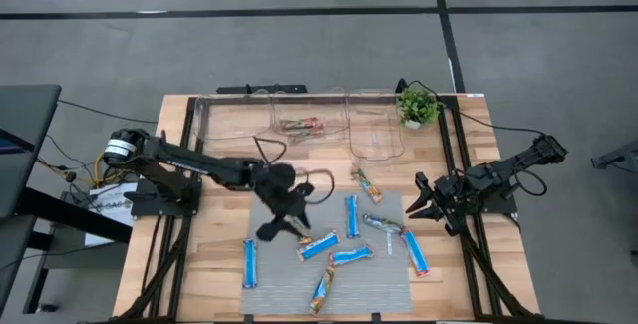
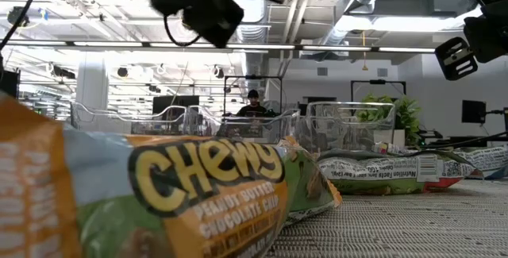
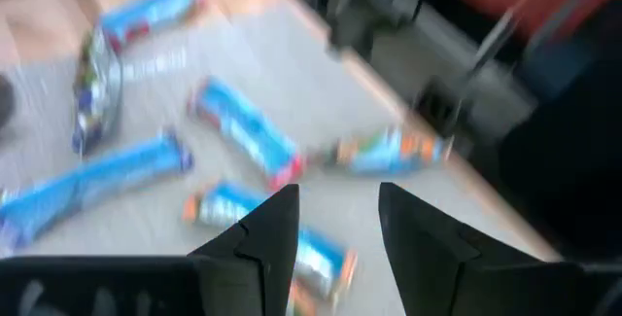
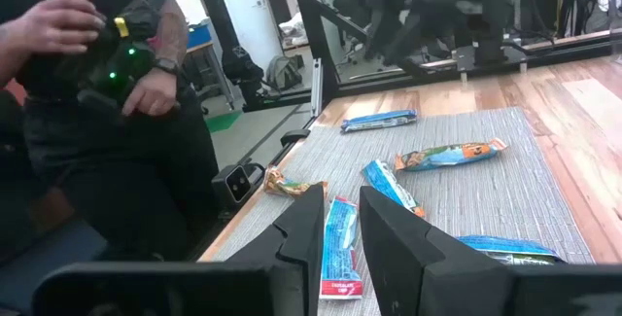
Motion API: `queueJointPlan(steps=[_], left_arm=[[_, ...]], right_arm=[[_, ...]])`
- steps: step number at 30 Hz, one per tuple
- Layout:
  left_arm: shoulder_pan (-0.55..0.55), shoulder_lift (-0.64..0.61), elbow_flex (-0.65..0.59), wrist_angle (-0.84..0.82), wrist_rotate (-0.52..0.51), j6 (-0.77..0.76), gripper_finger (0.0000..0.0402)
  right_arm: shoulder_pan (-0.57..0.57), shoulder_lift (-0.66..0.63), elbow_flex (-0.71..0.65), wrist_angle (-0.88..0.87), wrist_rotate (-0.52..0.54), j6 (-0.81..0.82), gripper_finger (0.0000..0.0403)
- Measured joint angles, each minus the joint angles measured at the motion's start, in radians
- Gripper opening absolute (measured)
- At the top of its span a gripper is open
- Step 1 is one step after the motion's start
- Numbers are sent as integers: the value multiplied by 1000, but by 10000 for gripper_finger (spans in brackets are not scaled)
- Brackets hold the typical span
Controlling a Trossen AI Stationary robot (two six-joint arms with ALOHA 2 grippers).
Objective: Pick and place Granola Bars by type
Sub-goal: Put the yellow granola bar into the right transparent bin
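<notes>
Pale wood planks form the worktop (image 1: 219,164), seen from above with a grey mat (image 1: 384,279) at its near middle, where the Granola Bars (image 1: 351,216) lie scattered: several bright blue, a few orange-brown, one silvery-green. A few more bars lie in a clear bin (image 1: 309,105) at the far edge, near a small potted plant (image 1: 416,104). The left claw (image 1: 282,222) hovers over the mat's left part, empty, fingers parted; the right claw (image 1: 424,202) waits at the mat's right edge. At worktop height, an orange-brown Chewy bar (image 2: 159,202) fills the foreground, with a silvery-green bar (image 2: 381,171) behind it. The left wrist view shows parted fingers (image 3: 267,228) above blurred blue bars (image 3: 243,131). The right wrist view shows that claw (image 4: 340,221) slightly open and empty over the mat, with a person (image 4: 87,112) standing beyond the worktop's edge.
</notes>
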Motion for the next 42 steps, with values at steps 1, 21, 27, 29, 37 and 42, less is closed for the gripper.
queueJointPlan(steps=[1,21,27,29,37,42], left_arm=[[-19,-5,0,-41,-42,33,137],[-180,-21,0,-414,-638,422,137],[-180,2,0,-391,-646,423,137],[-180,31,0,-347,-653,436,137],[-180,146,0,-247,-696,486,137],[-180,219,0,-197,-696,489,137]], right_arm=[[0,0,0,0,0,0,62],[0,0,0,0,0,0,62],[0,0,0,0,0,0,62],[0,0,0,0,0,0,62],[0,6,0,0,0,0,62],[0,6,0,0,0,0,62]])
